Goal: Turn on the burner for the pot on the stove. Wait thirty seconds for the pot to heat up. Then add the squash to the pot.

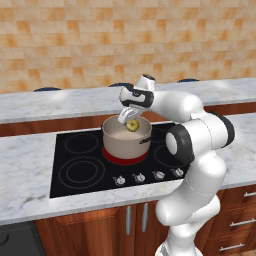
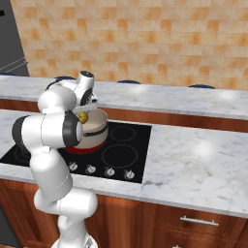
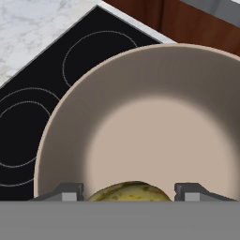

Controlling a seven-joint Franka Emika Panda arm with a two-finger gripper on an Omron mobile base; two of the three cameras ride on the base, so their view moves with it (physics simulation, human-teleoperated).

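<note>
One small squash (image 3: 129, 191) sits between the two finger tips of the gripper (image 3: 129, 194), and the pot (image 3: 140, 117) opens wide right under it. That is what the next move turns on: the squash only has to go straight down. The squash is almost round, so it has no long side to line up.

Going left to right in the left base view: first come two ring zones on the black stove (image 1: 70, 145), with nothing on them. Then comes the pot (image 1: 126, 142), sitting on the burner (image 1: 112, 157), which glows red around the pot's base. The gripper (image 1: 130, 121) hangs over the pot's mouth, pinching the squash (image 1: 133, 125) about half way closed. The pot's short dark handle sticks out to the right. More ring zones lie past it, mostly behind the white arm. A row of silver knobs (image 1: 148, 176) runs along the front edge.

Nothing stands between the squash and the pot's pale inside. The rim is the only thing close by, and the squash looks to be well inside it, so I think it should fall in cleanly.
</note>
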